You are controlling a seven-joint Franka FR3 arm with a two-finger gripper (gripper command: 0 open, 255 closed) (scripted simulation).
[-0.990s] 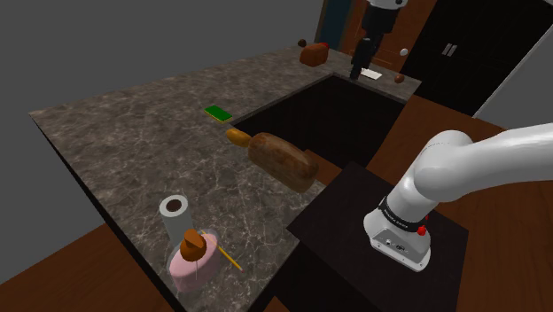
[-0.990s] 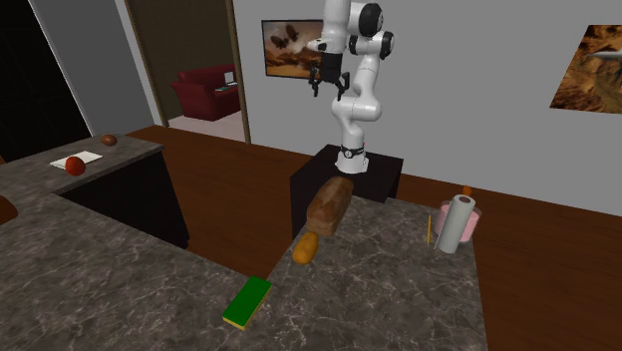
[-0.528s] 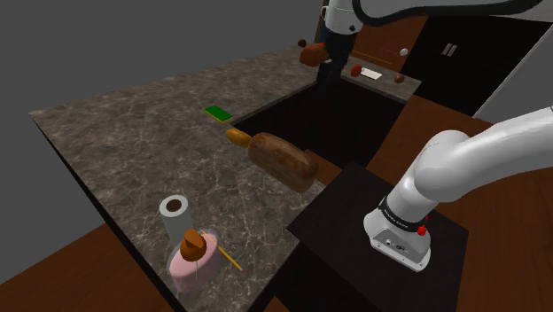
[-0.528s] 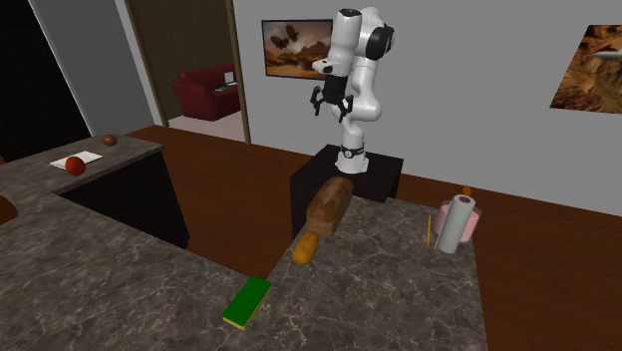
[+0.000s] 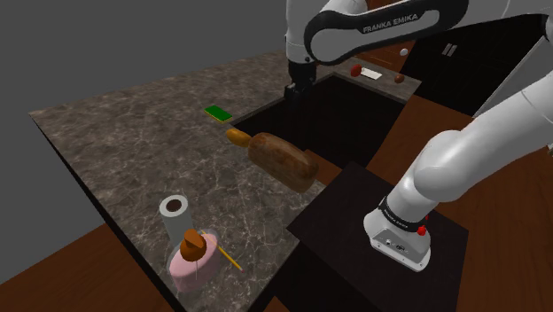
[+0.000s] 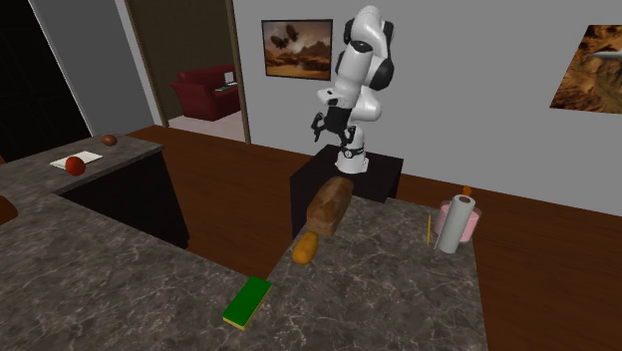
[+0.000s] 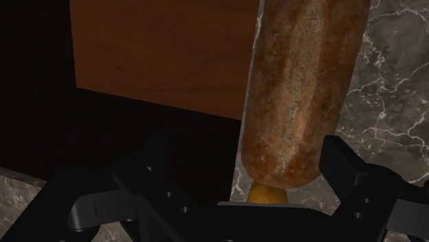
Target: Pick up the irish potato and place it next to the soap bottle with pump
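A small orange-yellow potato [image 5: 237,136] [image 6: 305,248] lies on the dark marble counter [image 5: 133,133], touching the end of a long brown speckled loaf [image 5: 284,160] [image 6: 330,204]. My black gripper [image 5: 292,89] [image 6: 327,127] hangs open and empty in the air, above and beyond the loaf. In the wrist view the gripper [image 7: 240,199] has its fingers spread, with the loaf [image 7: 302,89] and the potato's tip [image 7: 267,194] below them. The pink soap bottle [image 5: 193,255] [image 6: 472,213] with a brown-orange pump stands at the counter's near end.
A paper towel roll [image 5: 175,217] [image 6: 456,223] stands against the soap bottle, with a yellow stick [image 5: 229,258] beside it. A green sponge [image 5: 217,113] [image 6: 247,302] lies past the potato. A dark recess [image 5: 328,115] opens under the gripper. A red fruit [image 5: 357,69] sits on the far counter.
The arm has swung down and toward the shoulder view's left, bringing the gripper from high near the far counter to above the loaf. The fingers stayed open.
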